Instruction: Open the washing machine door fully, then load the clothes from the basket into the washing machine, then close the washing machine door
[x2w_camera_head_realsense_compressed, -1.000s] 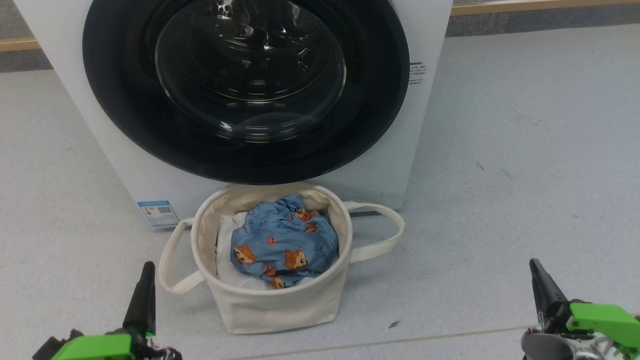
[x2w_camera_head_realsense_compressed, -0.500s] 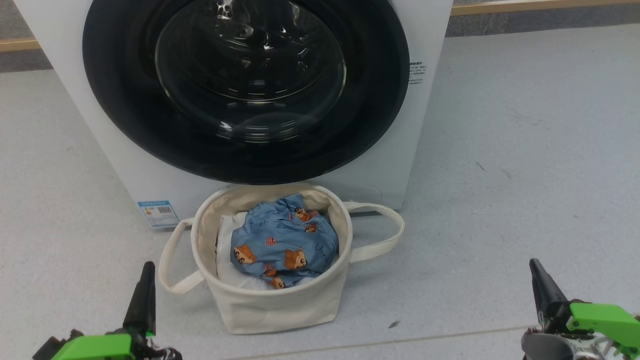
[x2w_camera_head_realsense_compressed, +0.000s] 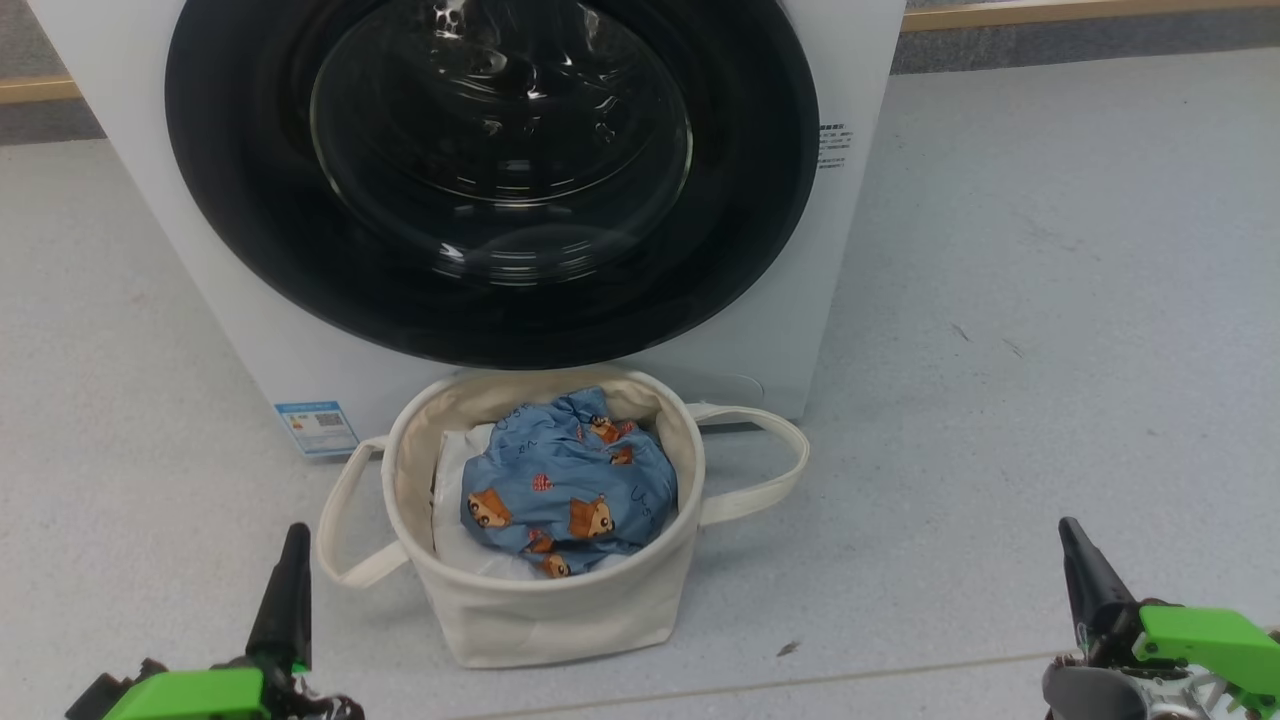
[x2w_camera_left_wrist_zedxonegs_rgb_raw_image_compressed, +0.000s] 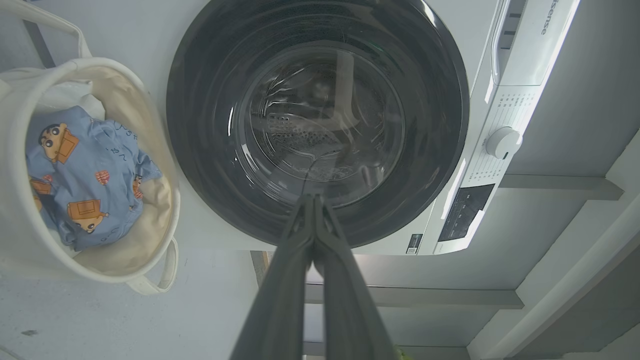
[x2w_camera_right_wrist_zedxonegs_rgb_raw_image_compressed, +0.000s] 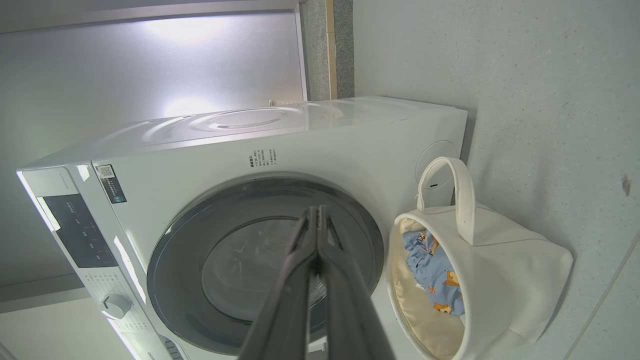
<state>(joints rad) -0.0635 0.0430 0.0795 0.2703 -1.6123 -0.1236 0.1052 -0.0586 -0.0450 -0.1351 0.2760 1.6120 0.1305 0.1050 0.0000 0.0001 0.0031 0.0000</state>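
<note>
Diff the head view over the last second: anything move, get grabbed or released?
Nothing visibly changed. The left claw and right claw stay shut and empty at the bottom corners. The washing machine door is still closed, and the clothes still lie in the basket in front of it.

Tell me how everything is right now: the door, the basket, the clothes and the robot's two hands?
washing machine door: shut.
basket: upright on the floor in front of the door, not empty.
clothes: crumpled in the basket, on a white bundle.
left hand: shut, empty, apart from the basket.
right hand: shut, empty, apart from the basket.
</note>
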